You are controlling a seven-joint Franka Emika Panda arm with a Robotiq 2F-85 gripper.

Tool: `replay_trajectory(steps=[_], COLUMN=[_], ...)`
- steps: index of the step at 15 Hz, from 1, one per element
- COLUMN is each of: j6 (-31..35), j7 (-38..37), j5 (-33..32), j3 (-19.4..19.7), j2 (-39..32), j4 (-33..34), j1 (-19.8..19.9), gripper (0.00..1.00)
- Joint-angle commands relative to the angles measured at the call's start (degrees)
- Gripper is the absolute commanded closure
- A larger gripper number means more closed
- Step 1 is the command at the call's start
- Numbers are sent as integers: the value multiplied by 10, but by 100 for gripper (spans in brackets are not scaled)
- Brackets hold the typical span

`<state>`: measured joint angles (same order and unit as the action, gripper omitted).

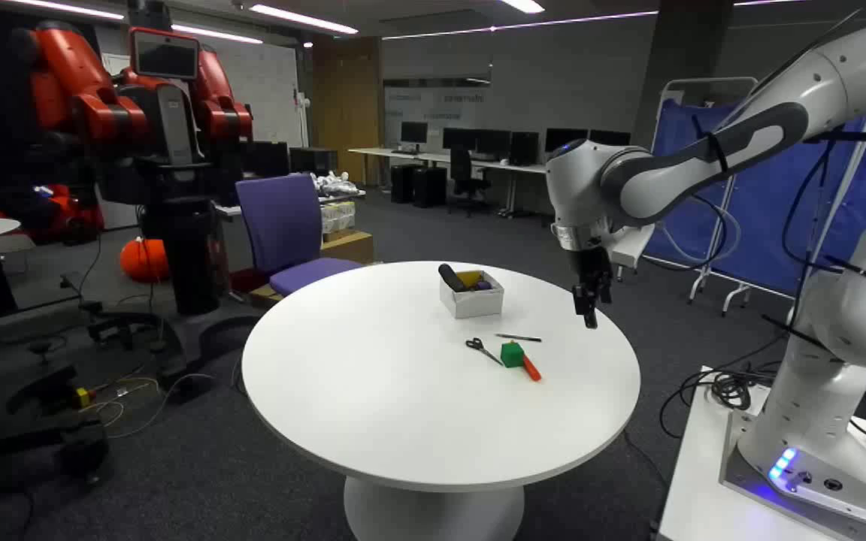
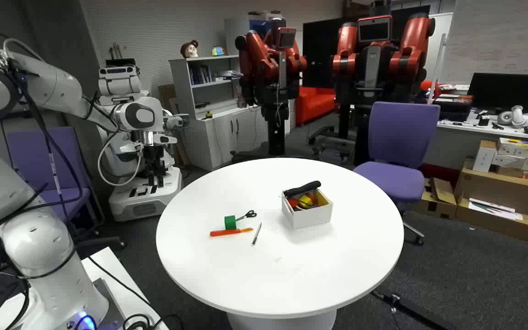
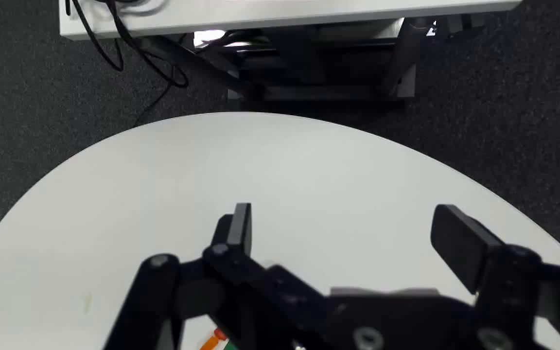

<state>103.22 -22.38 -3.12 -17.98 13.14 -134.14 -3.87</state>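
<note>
My gripper [image 1: 588, 306] is open and empty, pointing down above the edge of the round white table [image 1: 373, 391]. It also shows in an exterior view [image 2: 155, 178] and in the wrist view [image 3: 345, 223], its fingers wide apart. On the table lie a green block [image 1: 512, 355], a red-orange handled tool [image 2: 231, 232] touching or close beside it, black scissors [image 1: 484, 350] and a pen [image 2: 256, 233]. A white box [image 2: 312, 219] holds a black rod-like thing [image 2: 303, 188] and yellow and red items. In the wrist view the gripper hides most of the tool [image 3: 210, 341] and block [image 3: 230, 346].
The robot base stands on a white side table [image 1: 704, 458] beside the round table, with loose cables [image 1: 734, 387]. A purple chair [image 2: 394, 178] stands at the round table's far side. Red robots [image 1: 170, 113], a blue screen [image 1: 764, 203] and cardboard boxes [image 2: 497, 197] stand around.
</note>
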Motion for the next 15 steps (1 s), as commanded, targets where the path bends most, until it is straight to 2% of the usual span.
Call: replay_trajectory(steps=[1, 4, 8, 15], j6=[-1, 87, 158, 180], j7=[-3, -49, -70, -59], j5=[-4, 20, 29, 89], j3=[18, 37, 89, 202], j2=[-2, 0, -13, -51], j4=[1, -9, 0, 56], j1=[-19, -8, 18, 92], gripper=[0, 0, 0, 0])
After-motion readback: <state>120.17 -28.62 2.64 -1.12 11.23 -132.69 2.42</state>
